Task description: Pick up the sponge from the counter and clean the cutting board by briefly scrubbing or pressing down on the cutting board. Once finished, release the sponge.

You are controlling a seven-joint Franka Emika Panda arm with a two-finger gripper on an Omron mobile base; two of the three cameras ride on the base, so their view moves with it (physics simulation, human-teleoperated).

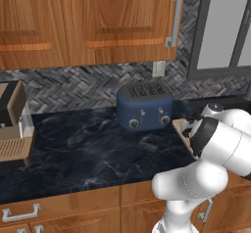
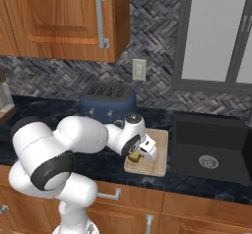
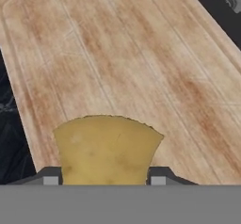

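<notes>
The yellow sponge [image 3: 106, 150] sits between my fingers [image 3: 157, 177], and my gripper [image 3: 104, 178] is shut on it, low over the light tan cutting board [image 3: 141, 68]. From the right base view the sponge [image 2: 134, 155] shows as a small yellow block under the hand [image 2: 143, 147], at the near left part of the cutting board [image 2: 156, 161]. Whether the sponge touches the wood I cannot tell. In the left base view the arm's white links cover most of the cutting board [image 1: 180, 128], which lies on the dark marble counter [image 1: 88, 149].
A blue toaster [image 1: 144, 104] stands just behind and left of the board. The black sink [image 2: 211, 147] opens right beside the board's right edge. A black-and-tan coffee machine [image 1: 12, 129] stands at the counter's far left. Wooden cabinets hang overhead.
</notes>
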